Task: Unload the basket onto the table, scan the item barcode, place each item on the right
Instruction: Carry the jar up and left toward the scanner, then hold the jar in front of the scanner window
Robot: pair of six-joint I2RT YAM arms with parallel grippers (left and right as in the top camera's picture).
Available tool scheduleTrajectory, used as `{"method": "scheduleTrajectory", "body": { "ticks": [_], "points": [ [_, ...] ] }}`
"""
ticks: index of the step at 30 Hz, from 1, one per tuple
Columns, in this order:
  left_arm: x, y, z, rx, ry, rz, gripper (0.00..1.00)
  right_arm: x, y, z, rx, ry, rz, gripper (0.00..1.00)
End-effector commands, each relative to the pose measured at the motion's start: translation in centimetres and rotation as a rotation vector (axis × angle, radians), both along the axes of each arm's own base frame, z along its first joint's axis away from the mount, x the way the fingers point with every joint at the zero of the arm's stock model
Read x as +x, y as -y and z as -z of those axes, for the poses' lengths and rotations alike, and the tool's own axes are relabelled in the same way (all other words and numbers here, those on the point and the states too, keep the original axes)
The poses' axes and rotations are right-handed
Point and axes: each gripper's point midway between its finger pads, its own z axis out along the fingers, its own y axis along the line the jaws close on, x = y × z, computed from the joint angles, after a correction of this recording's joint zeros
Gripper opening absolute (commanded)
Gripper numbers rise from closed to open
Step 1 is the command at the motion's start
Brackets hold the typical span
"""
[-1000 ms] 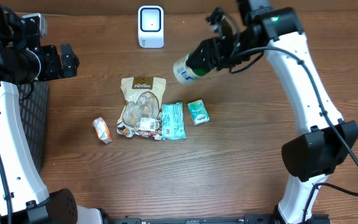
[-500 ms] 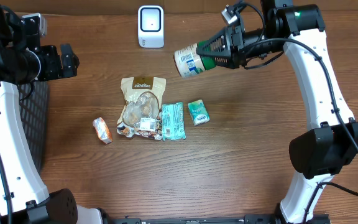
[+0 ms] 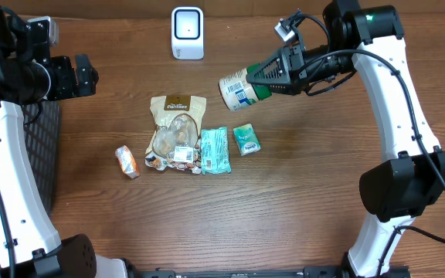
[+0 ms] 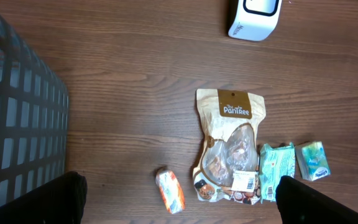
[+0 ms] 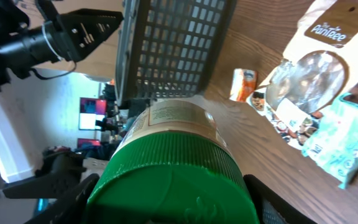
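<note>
A jar (image 3: 238,90) with a pale label and a green lid lies sideways in the air, right of and below the white scanner (image 3: 187,32). My right gripper (image 3: 267,76) is shut on its lid end, and the jar's base points left. In the right wrist view the green lid (image 5: 173,180) fills the space between the two dark fingers (image 5: 64,199). My left gripper (image 3: 84,74) hangs open at the far left with nothing in it. The left wrist view shows its gap (image 4: 179,202) high above the table.
A Pantree pouch (image 3: 174,131), a teal packet (image 3: 215,150), a small green pack (image 3: 246,139) and an orange packet (image 3: 127,161) lie mid-table. A dark mesh basket (image 3: 46,147) stands at the left edge. The scanner (image 4: 253,17) sits at the back.
My right arm has swung the jar from a downward tilt to lying level, then carried it slightly up and to the right. The left arm has not moved.
</note>
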Motion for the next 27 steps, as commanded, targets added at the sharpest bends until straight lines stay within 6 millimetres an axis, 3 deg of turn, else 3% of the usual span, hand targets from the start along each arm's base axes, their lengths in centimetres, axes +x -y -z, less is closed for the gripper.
{"method": "scheduleTrajectory", "body": {
  "ticks": [1,8,15,19,27],
  "points": [
    [0.2,0.1,-0.3,0.006,0.012,0.02,1.0,-0.2,0.2,-1.1,-0.006,0.089,-0.011,0.37],
    [0.2,0.1,-0.3,0.006,0.012,0.02,0.99,0.6,1.3,2.9,-0.271,0.136,-0.001,0.37],
    [0.2,0.1,-0.3,0.006,0.012,0.02,0.99,4.8,2.0,7.2,-0.711,0.157,0.257,0.37],
    [0.2,0.1,-0.3,0.006,0.012,0.02,1.0,6.2,0.8,6.7,-0.818,0.285,0.316,0.37],
    [0.2,0.1,-0.3,0.006,0.012,0.02,1.0,11.8,-1.4,2.1,-0.992,0.735,0.531,0.36]
  ]
}}
